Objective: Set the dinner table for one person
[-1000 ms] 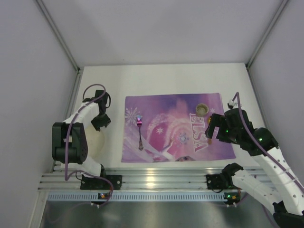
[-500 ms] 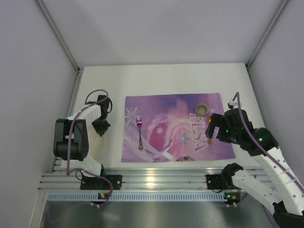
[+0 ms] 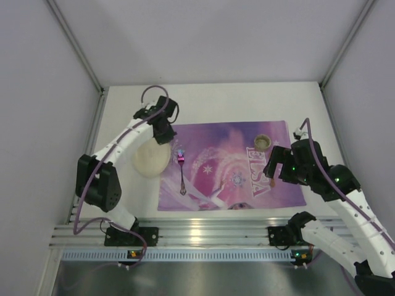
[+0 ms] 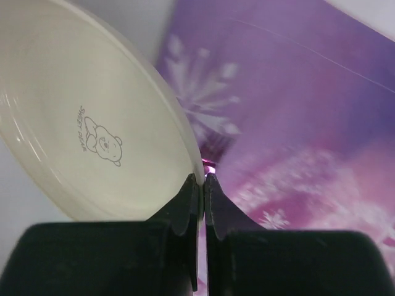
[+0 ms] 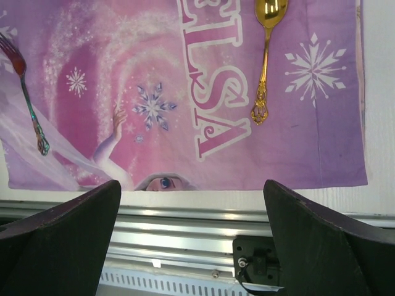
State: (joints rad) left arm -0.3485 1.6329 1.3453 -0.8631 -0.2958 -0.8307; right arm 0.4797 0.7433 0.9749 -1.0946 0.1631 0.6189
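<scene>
Dinner table (image 3: 234,102) — white top, placemat (image 3: 228,154) near its front edge; fork (image 3: 181,172) near the mat's left edge, spoon (image 5: 264,61) and cup (image 3: 262,143) toward its right, seemingly placed. Left gripper (image 4: 201,182) clamped on the rim of the plate (image 4: 74,111), held tilted at the mat's left edge — not yet set down; right gripper (image 3: 276,161) spread wide, empty.

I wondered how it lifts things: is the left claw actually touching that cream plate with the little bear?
Touching. The left wrist view shows the left gripper pinched shut on the rim of the plate, with no gap between fingers and rim.
</scene>
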